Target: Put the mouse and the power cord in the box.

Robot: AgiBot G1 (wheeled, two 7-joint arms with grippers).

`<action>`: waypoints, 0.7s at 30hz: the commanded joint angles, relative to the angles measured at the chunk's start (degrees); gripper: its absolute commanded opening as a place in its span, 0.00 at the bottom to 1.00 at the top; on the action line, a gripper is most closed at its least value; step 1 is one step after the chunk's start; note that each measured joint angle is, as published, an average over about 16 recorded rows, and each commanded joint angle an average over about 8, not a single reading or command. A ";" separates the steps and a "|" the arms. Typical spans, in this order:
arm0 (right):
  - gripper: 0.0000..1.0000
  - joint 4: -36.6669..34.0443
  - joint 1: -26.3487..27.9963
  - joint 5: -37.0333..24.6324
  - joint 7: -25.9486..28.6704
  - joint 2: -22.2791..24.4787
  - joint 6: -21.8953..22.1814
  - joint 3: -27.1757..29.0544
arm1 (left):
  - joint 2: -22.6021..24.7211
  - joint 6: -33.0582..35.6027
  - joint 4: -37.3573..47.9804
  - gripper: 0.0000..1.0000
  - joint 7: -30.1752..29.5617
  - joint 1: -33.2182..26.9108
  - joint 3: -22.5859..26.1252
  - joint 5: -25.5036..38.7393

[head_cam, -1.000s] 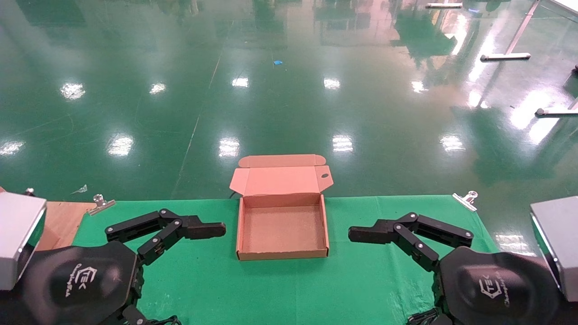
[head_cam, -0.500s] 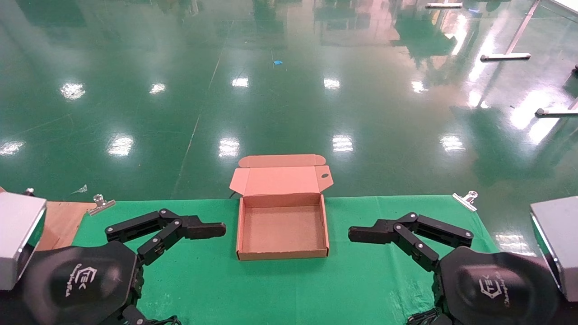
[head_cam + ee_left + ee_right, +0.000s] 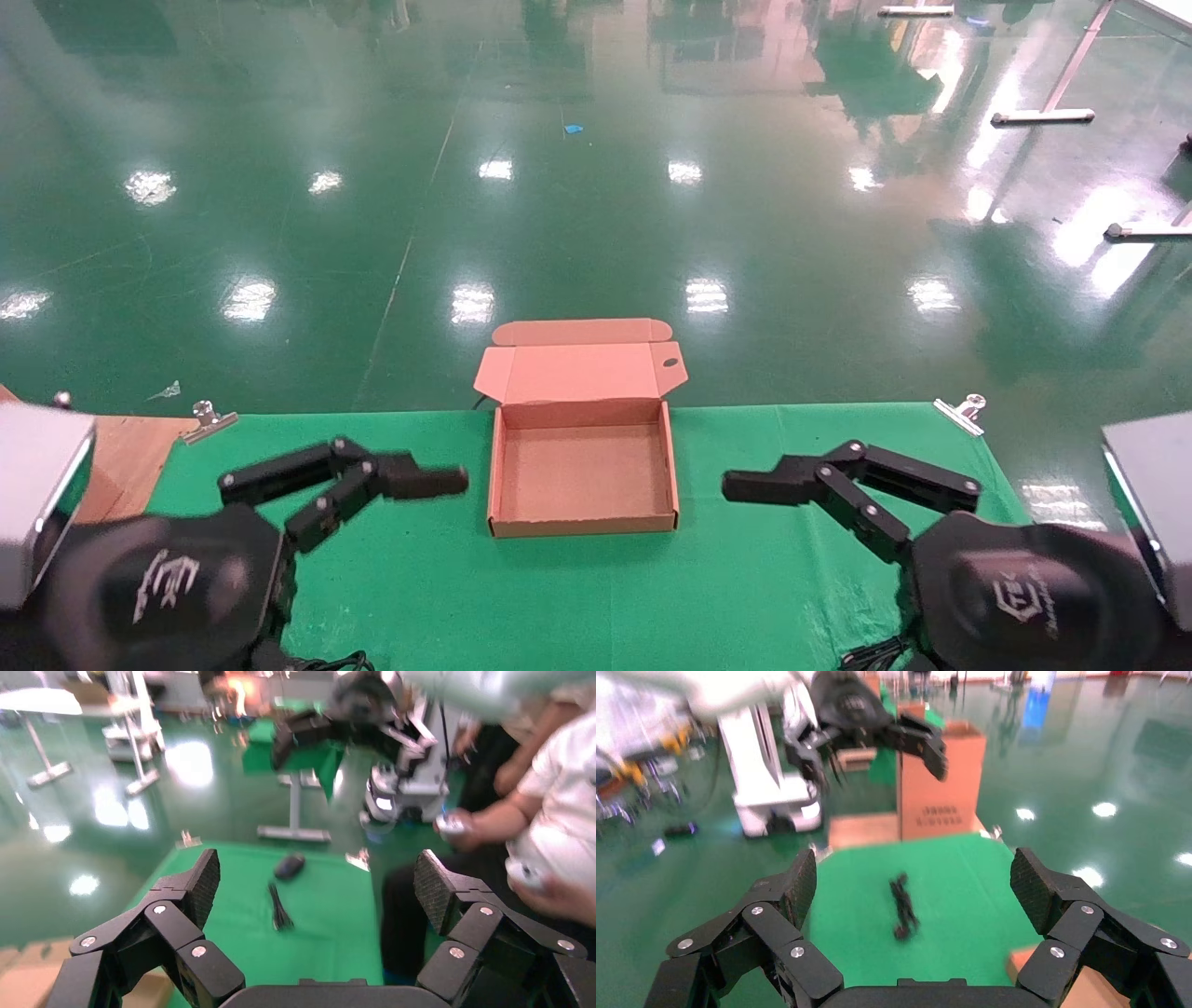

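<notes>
We've got a green cloth over the counter (image 3: pixel 596 596), held at the back corners by metal clips (image 3: pixel 961 411), with a glossy green floor (image 3: pixel 596 186) behind that mirrors the ceiling lights. Bare wood shows at the counter's left edge.

Both arms sit low at the near edge. Our left hand (image 3: pixel 372 489) points toward the box (image 3: pixel 583 527) from its left, our right hand (image 3: pixel 819 489) from its right; neither touches it. Fingers are spread wide apart on both, nothing between them, and the pads (image 3: pixel 206 879) are a knurled black.

The box is plain brown cardboard, shallow and square, lid flap hinged back past the far edge, inside bare.

In the left wrist view we see the mouse (image 3: pixel 289 865), a small black oval, near a thin dark cable bundle. The right wrist view shows the cord (image 3: pixel 903 910), a twisted black bundle lying on the cloth.
</notes>
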 commanded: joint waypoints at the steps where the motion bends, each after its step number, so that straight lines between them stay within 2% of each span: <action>1: 1.00 0.46 1.38 -1.89 -0.15 0.73 -0.51 -0.28 | -0.31 0.21 -0.42 1.00 -0.55 -1.43 0.49 1.68; 6: 1.00 0.19 12.90 -20.70 -4.38 -1.57 -2.63 -7.70 | 1.38 3.03 3.05 1.00 -0.95 -10.03 6.51 12.25; 11: 1.00 -2.45 21.54 -37.76 -10.97 -6.43 -2.95 -16.70 | 3.06 3.93 8.18 1.00 2.54 -16.56 14.94 23.64; 16: 1.00 -8.02 26.36 -51.43 -17.80 -11.91 -1.68 -24.39 | 6.17 3.71 16.08 1.00 8.55 -22.90 23.72 34.87; 21: 1.00 -16.17 27.29 -58.40 -23.27 -16.34 1.08 -28.36 | 10.74 2.58 28.04 1.00 16.24 -27.69 29.85 43.03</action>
